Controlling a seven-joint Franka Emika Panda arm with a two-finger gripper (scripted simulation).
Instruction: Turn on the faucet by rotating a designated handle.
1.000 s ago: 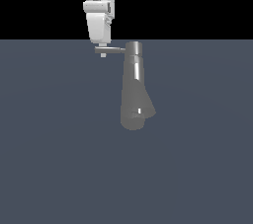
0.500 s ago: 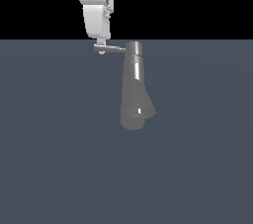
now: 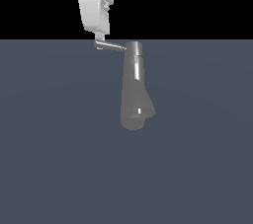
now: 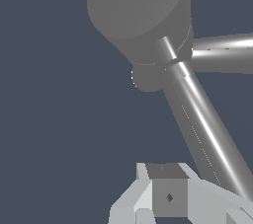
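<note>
Your gripper (image 3: 100, 39) hanging over handle (image 3: 111, 46) free end, touching it; finger opening hidden, cannot tell. Handle running near-horizontal from faucet (image 3: 134, 87) top toward exterior view's left. You are needing sideways push across rod axis.

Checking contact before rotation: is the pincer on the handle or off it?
On: pincer tip meets the handle end. Open or shut: cannot tell.

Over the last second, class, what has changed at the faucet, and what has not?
The gripper has moved toward the exterior view's top, pushing the handle, whose tip has swung the same way and now points slightly upward. The faucet body stayed put.
</note>
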